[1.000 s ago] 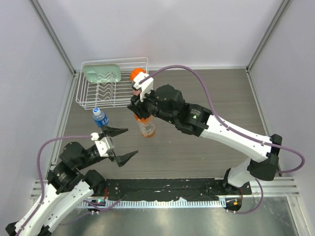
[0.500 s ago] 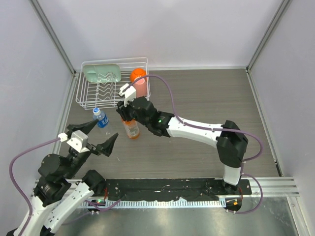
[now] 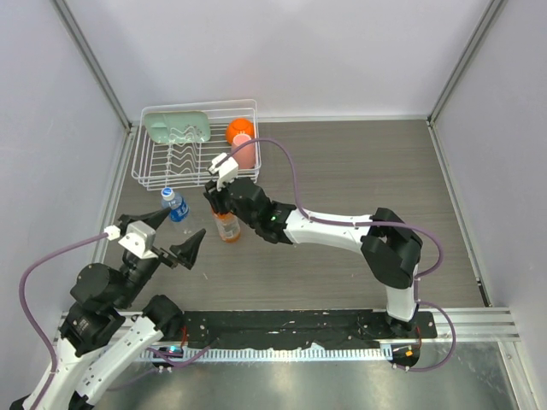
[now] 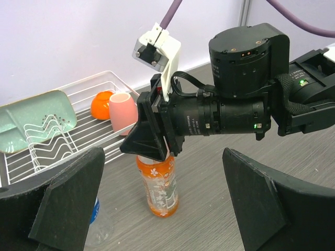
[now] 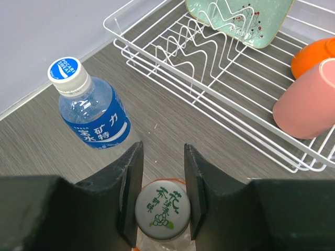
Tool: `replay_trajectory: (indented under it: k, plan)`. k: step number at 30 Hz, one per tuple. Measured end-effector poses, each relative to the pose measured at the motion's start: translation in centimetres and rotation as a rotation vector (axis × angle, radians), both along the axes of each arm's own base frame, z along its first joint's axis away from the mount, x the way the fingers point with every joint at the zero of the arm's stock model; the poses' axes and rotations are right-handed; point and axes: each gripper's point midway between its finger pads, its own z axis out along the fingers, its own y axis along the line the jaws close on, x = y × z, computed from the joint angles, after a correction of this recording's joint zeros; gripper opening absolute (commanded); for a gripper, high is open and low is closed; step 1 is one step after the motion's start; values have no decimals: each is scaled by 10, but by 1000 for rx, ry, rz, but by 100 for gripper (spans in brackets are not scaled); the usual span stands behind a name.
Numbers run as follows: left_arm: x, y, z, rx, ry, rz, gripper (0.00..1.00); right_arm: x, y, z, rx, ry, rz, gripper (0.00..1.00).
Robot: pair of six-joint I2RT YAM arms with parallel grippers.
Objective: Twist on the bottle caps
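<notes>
Pinching the white cap [image 5: 162,209] on two sides, the right gripper [image 5: 161,178] is closed on it from the side. The cap sits on the neck of the orange bottle [image 4: 157,180], which stands upright on the table [image 3: 342,171], left of centre in the overhead view.

The cap looks small, light and stiff, so its rim is the place to grip, as here. The bottle is probably thin-walled and soft, with drink in it. It may turn with the cap unless its labelled body is held, firmly but without crushing.

The left gripper [image 3: 171,236] is spread wide and holds nothing, at the lower left of the bottle and apart from it.

The blue-label bottle [image 5: 94,123] stands upright at the upper left of the right wrist view. Its blue-printed cap [image 5: 66,70] is on top, though how tight cannot be told.

Beyond is the wire rack [image 3: 197,162], with a pink cup [image 5: 303,104], an orange cup [image 5: 314,55] and a green plate [image 5: 235,15].
</notes>
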Motion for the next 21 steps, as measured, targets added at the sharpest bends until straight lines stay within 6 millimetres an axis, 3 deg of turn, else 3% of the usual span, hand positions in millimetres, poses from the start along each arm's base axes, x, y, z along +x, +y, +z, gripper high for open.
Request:
replay_trajectory:
  k: [6, 15, 21]
  plan:
    - [1, -1, -1, -5, 10, -1, 100, -1, 3, -4, 3, 2, -3, 14]
    - [1, 0, -3, -2, 20, 5, 100, -1, 3, -5, 12, 14, -14, 52]
    - [2, -2, -5, 4, 25, -2, 100, -3, -1, -21, -33, 52, -18, 75]
